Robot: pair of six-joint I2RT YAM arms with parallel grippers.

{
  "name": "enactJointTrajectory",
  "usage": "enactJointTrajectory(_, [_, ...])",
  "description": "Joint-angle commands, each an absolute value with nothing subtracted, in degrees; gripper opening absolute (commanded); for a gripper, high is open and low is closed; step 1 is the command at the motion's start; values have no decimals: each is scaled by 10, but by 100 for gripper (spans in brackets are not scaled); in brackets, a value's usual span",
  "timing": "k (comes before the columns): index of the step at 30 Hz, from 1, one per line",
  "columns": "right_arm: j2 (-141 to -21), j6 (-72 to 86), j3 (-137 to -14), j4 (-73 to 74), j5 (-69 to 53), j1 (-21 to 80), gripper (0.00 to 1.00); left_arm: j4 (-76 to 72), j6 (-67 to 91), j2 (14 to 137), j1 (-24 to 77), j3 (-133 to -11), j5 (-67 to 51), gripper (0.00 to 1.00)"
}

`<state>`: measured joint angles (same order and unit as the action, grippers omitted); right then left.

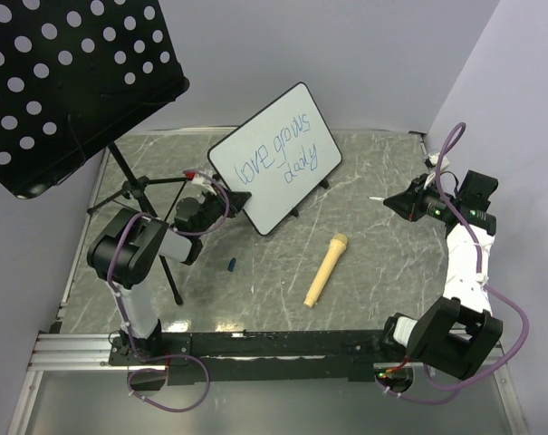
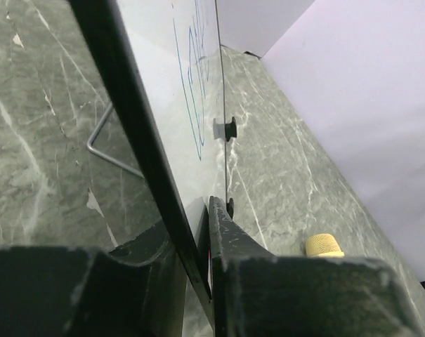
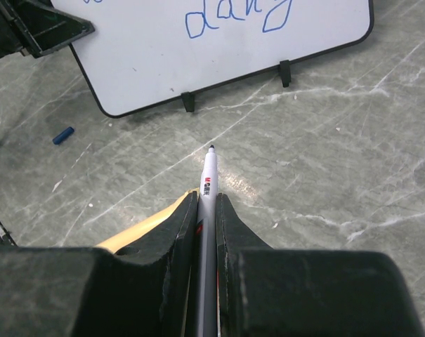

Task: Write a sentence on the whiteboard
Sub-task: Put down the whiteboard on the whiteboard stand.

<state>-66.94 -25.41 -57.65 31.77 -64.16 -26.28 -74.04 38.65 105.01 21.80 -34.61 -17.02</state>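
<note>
Right wrist view: the right gripper (image 3: 207, 203) clamps a white-barrelled marker pen (image 3: 209, 175) near the white, black-rimmed whiteboard (image 3: 163, 63). The left gripper (image 2: 190, 217) straddles its rim with both fingers; whether they pinch it, I cannot tell.

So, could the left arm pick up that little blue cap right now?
Probably not yet: the blue cap lies close and unobstructed, but the left end effector is shut on the whiteboard edge.

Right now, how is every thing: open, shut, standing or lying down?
whiteboard, propped up tilted, written on
sentence, in blue, two lines
marker, uncapped, tip clear of whiteboard
blue cap, off, lying loose
yellow microphone, lying flat
left gripper, closed around whiteboard's edge
right gripper, shut on marker
</note>
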Motion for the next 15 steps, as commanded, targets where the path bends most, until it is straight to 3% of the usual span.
enactJointTrajectory(1, [-667, -267, -573, 313, -666, -266, 0, -758, 345, 1059, 224, -339, -178, 20])
enactJointTrajectory(15, [-667, -265, -573, 313, -667, -267, 0, -722, 322, 1061, 229, -342, -173, 41])
